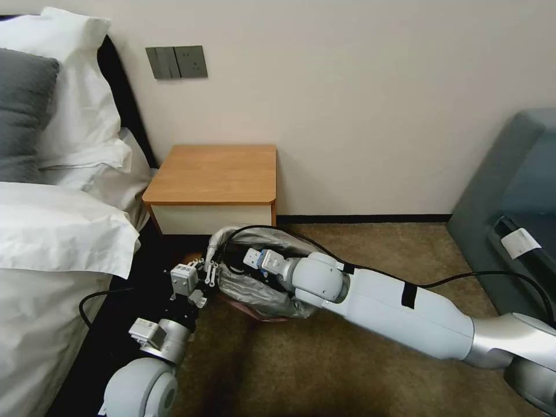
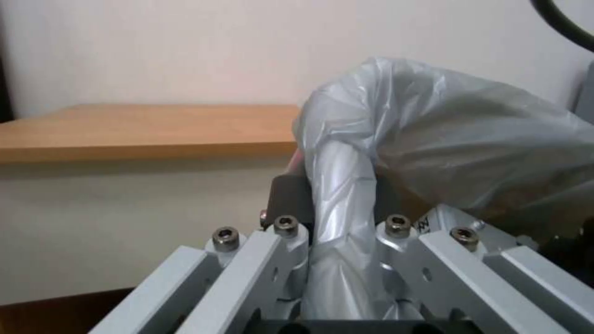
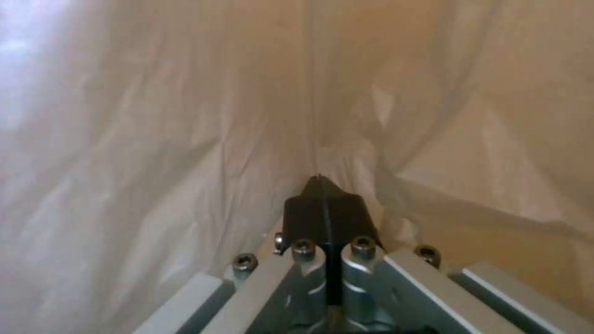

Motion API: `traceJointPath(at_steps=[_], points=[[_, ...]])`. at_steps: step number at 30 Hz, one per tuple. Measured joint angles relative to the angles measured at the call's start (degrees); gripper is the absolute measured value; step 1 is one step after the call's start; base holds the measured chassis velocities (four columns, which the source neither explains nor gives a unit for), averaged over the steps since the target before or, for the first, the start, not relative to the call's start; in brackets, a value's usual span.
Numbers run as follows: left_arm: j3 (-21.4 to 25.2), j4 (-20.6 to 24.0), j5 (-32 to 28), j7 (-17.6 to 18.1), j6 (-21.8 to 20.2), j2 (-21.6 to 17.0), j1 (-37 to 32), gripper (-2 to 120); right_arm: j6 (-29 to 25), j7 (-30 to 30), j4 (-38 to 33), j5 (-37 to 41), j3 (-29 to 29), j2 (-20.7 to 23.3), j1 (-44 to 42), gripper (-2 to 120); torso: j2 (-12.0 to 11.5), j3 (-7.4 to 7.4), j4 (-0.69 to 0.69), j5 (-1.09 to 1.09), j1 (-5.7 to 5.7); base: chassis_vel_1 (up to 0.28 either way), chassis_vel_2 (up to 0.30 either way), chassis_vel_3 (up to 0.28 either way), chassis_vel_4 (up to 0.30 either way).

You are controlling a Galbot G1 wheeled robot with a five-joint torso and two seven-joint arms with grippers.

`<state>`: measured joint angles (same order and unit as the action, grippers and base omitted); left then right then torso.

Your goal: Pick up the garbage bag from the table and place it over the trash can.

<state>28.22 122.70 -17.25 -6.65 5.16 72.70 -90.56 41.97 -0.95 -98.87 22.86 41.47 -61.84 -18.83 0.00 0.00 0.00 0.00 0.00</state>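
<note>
Head view: right hand inside garbage bag

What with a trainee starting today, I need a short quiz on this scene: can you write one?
1. True or false: the garbage bag lies on top of the table.
2. Where is the right gripper? A: inside the bag. B: above the table. C: under the table.
3. What is the left gripper shut on?

Key: 1 false, it hangs low in front of the table. 2 A. 3 a bunched strand of the garbage bag.
</note>
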Motion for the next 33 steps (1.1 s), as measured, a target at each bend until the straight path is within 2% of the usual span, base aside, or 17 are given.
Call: traceJointPath(at_steps=[24,33], points=[[-0.55,0.73,0.42,-0.57,0.98,1.66,-1.72,9,-0.09,4.60,2.36,2.92,-1.13,-1.30,-2.44,0,0.00,0.00,0.00,0.00,0.00,0.000,0.000,0.000,0.000],[-0.27,-0.10,-0.32,0.20,0.56,2.23,-1.68,9,-0.12,5.92,-0.91,5.82,-2.05,-0.25,-3.24,0,0.00,0.00,0.00,0.00,0.00,0.000,0.000,0.000,0.000]])
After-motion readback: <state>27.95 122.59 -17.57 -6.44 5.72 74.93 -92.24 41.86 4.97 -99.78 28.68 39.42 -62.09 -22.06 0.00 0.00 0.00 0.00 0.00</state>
